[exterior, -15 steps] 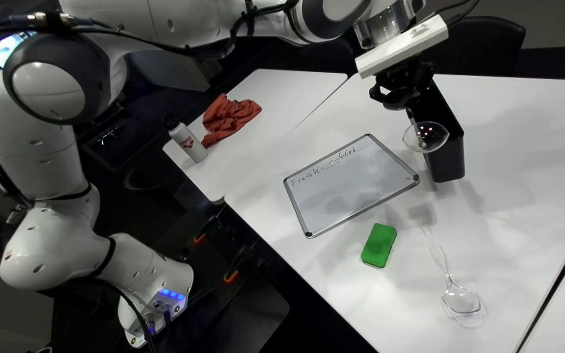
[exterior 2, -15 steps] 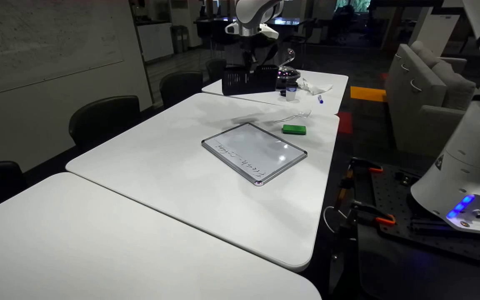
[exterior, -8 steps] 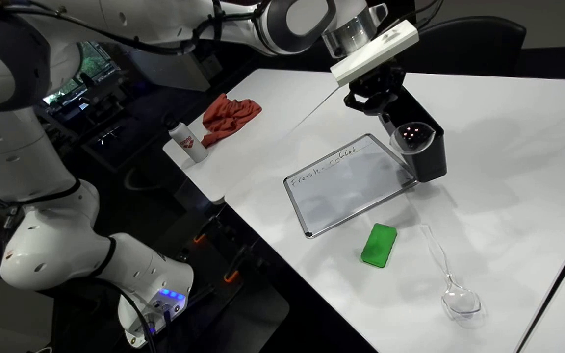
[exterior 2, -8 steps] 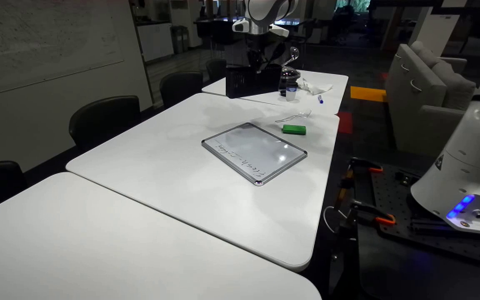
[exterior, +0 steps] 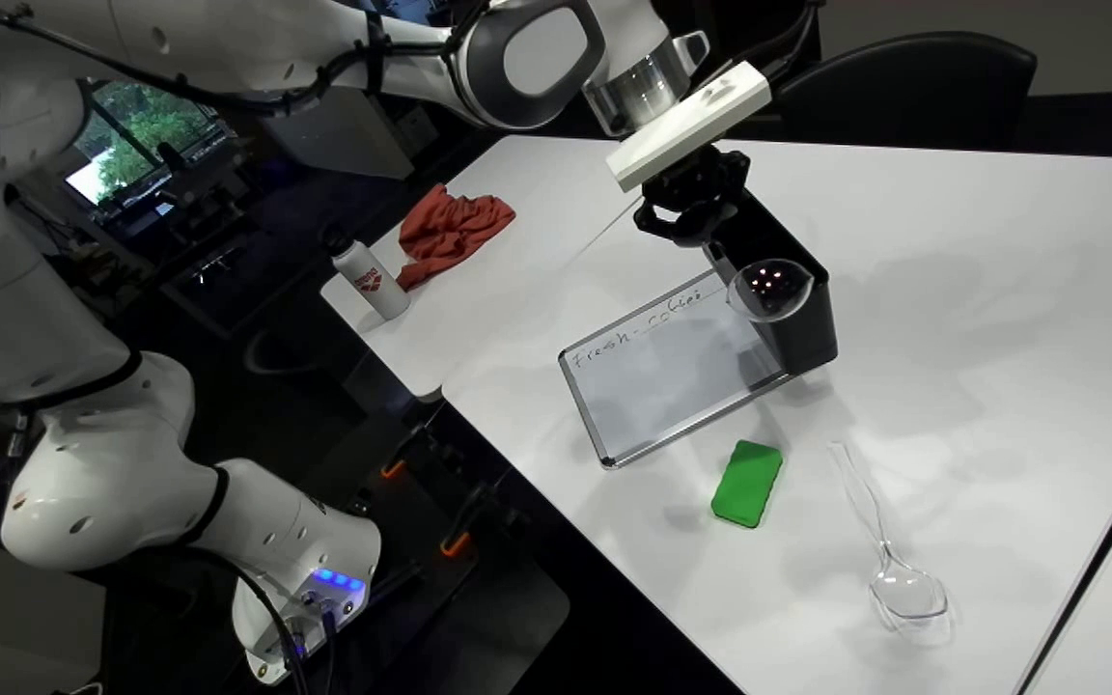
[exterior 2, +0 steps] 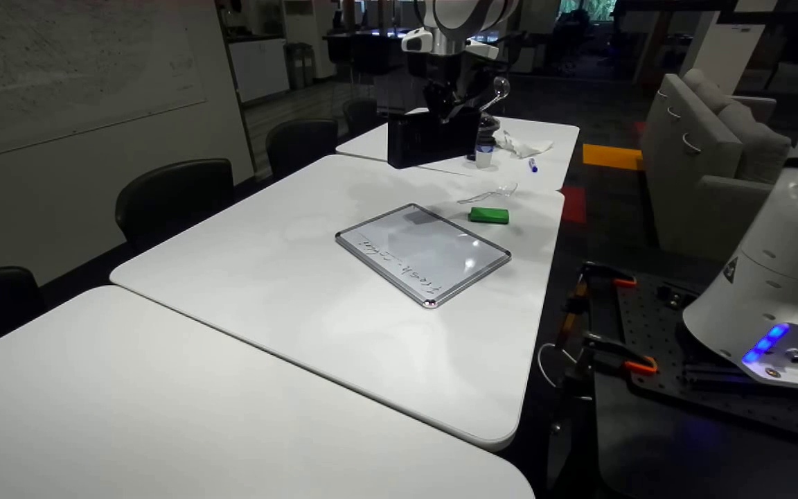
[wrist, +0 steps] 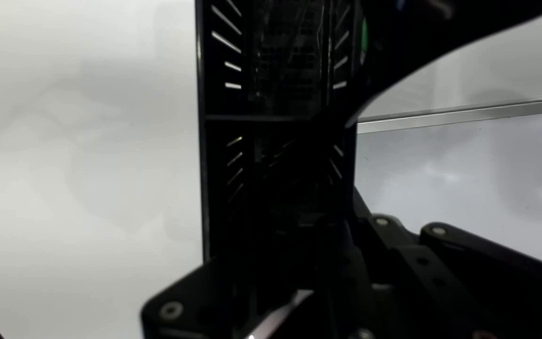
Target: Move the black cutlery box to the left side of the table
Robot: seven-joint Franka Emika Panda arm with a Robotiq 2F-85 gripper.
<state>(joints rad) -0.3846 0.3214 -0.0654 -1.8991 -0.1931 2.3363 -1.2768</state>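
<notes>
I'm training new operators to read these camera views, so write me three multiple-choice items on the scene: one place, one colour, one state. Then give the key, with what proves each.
1. Where does the red cloth lie?
A. On a chair
B. On the sofa
C. Beside the white bottle

2. What colour is the small block near the framed whiteboard?
A. Red
B. Green
C. Blue

3. How is the black cutlery box placed?
A. Held above the table by the hand
B. Resting on the table
C. Lying on the floor

Key:
1: C, as an exterior view shows the cloth crumpled next to the bottle.
2: B, as the block shows green in both exterior views.
3: A, as the box hangs from the hand, its base off the table.
</notes>
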